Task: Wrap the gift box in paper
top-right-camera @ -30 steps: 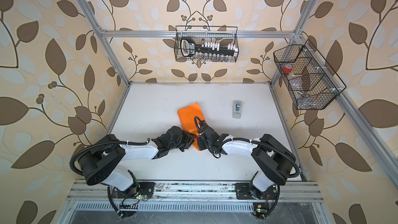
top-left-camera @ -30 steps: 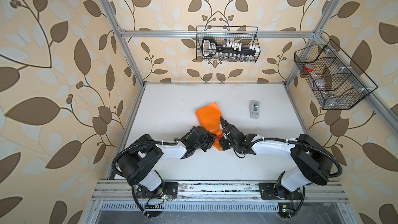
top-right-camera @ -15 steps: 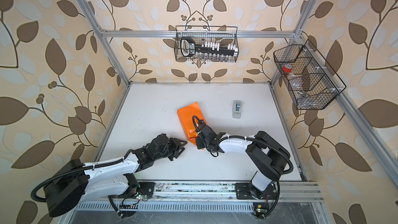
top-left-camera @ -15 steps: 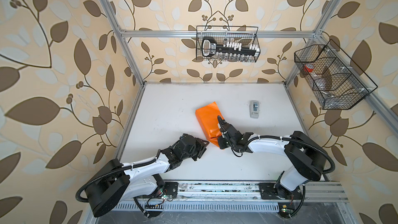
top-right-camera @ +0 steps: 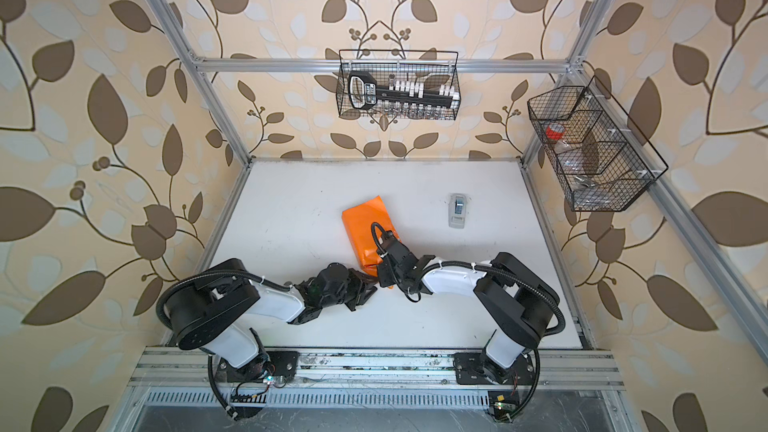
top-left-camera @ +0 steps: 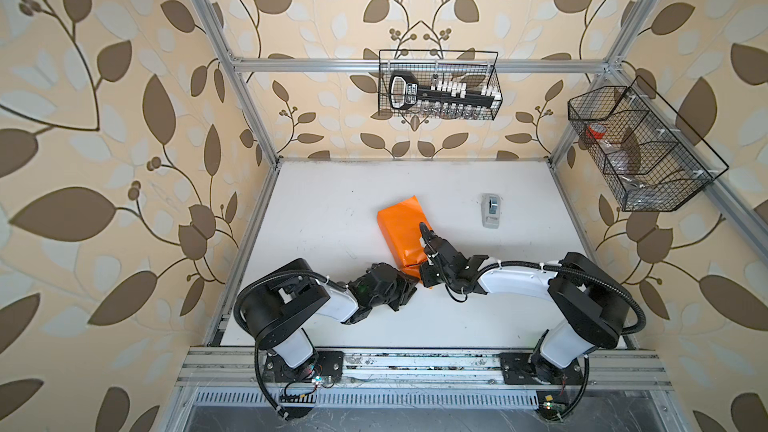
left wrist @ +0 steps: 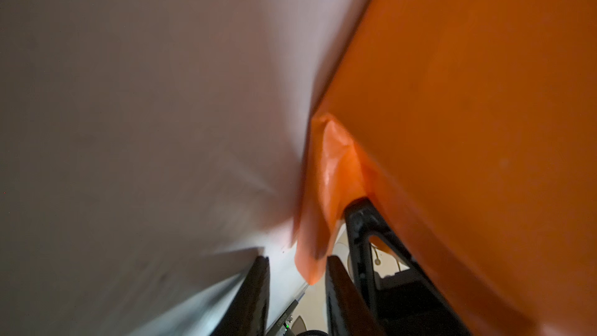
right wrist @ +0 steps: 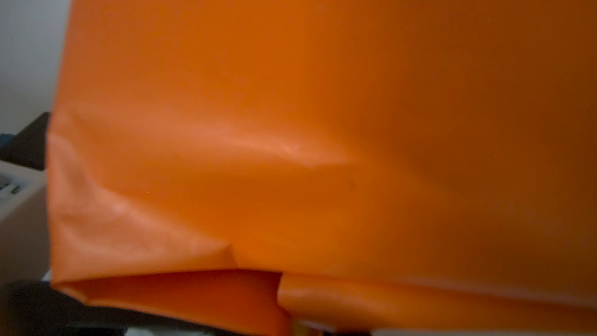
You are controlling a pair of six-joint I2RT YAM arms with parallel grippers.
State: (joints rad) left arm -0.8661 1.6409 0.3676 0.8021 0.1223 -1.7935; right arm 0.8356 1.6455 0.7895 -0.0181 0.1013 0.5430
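Left wrist view: left jaws stood narrowly apart, a flap of the paper (left wrist: 452, 92) between them. Right jaws sat at its near end; their spread could not be told.

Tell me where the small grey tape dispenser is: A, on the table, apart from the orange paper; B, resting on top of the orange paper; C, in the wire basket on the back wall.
A: the tape dispenser lies on the white table, with bare tabletop between it and the orange paper.
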